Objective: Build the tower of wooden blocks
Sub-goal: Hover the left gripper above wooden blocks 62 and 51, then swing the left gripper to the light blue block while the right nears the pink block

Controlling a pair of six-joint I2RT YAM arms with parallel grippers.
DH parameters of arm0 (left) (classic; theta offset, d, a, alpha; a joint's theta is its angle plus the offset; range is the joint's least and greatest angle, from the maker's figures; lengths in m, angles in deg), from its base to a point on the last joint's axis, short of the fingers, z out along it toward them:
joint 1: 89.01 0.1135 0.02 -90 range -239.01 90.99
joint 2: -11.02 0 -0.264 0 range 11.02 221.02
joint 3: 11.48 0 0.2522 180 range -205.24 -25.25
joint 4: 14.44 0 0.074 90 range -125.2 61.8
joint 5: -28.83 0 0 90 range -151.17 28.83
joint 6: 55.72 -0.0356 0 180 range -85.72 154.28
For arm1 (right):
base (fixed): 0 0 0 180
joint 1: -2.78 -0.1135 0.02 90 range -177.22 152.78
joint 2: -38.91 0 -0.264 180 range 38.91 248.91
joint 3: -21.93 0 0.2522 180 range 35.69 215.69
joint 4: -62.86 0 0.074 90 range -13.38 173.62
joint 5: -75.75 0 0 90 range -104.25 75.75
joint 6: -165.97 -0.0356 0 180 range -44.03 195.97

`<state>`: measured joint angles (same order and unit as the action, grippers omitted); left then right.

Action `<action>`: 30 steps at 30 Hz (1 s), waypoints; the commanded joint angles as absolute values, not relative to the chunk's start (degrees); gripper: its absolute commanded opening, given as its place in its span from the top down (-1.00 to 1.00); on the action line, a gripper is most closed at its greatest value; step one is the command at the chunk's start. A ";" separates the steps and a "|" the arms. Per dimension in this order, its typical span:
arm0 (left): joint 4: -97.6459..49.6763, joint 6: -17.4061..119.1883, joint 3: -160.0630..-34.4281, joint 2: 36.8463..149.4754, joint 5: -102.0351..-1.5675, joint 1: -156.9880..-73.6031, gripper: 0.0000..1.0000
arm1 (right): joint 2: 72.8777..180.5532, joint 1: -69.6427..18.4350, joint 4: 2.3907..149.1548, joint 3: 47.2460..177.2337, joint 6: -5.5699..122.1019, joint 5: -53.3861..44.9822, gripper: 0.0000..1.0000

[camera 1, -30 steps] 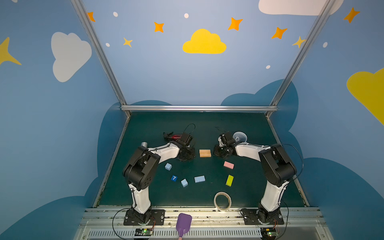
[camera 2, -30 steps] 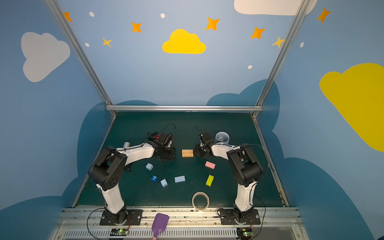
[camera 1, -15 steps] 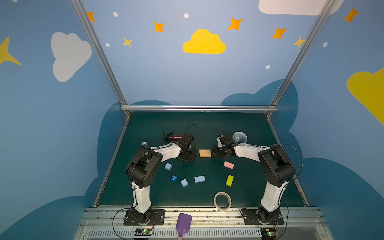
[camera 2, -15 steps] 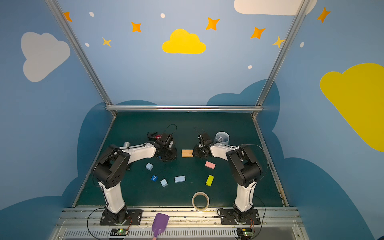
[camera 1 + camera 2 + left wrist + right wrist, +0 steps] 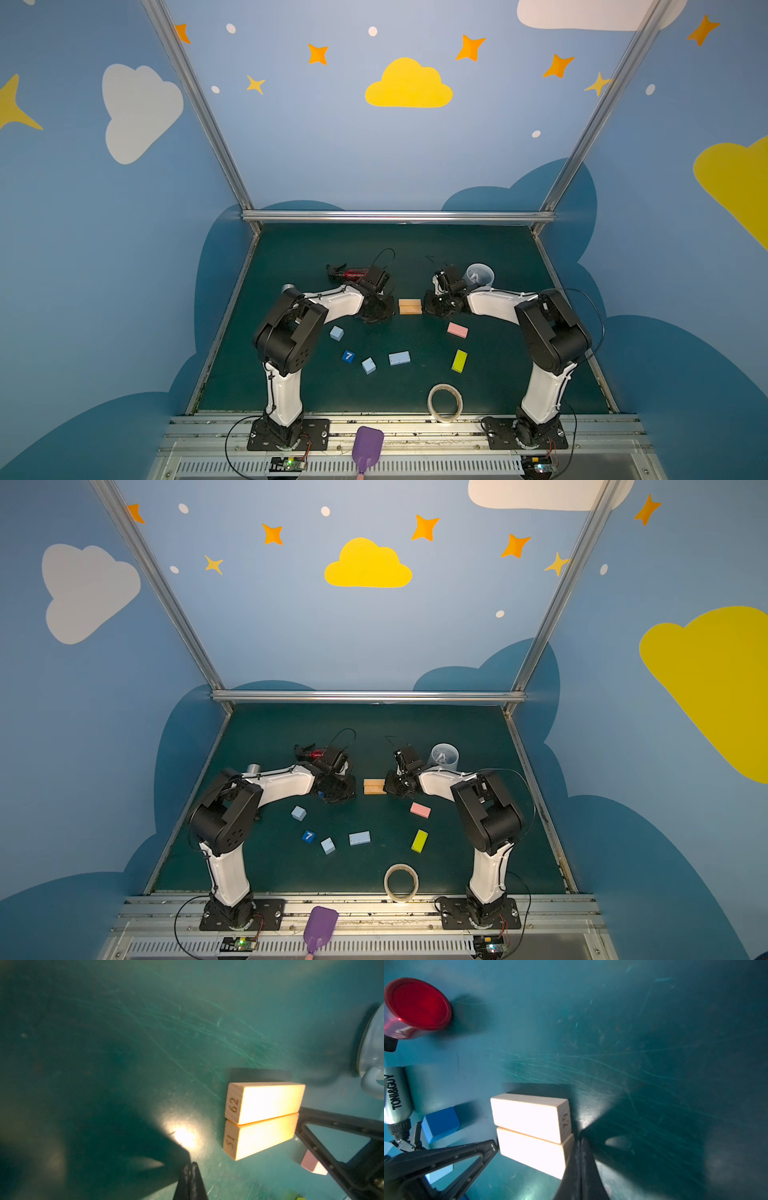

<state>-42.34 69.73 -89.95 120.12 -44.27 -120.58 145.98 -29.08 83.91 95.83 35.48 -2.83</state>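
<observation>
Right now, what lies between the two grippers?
Two wood blocks, side by side, lie between the left gripper and the right gripper; both top views show it.

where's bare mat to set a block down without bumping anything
Bare: the far strip along the back rail, and the middle between the wood pair and the light-blue flat block. Crowded: around the 7 cube and around the wood pair.
</observation>
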 commanded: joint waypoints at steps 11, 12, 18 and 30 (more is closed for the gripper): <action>-42.71 69.78 -91.34 121.41 -43.90 -121.09 0.91 | 147.37 -29.78 87.87 96.16 34.98 -3.97 1.00; -42.71 69.78 -91.34 121.47 -43.73 -121.15 0.91 | 147.37 -29.73 87.89 96.13 34.96 -3.97 1.00; -43.67 69.38 -91.47 120.67 -44.40 -121.18 0.91 | 146.96 -29.43 88.85 96.27 35.03 -4.41 1.00; -59.11 57.61 -94.55 103.52 -53.72 -124.10 0.62 | 137.35 -27.37 90.44 91.41 35.52 -6.91 1.00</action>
<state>-52.24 63.34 -92.27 108.14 -49.62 -122.85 141.13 -27.98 88.20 92.90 35.28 -5.33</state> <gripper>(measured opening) 0.167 0.047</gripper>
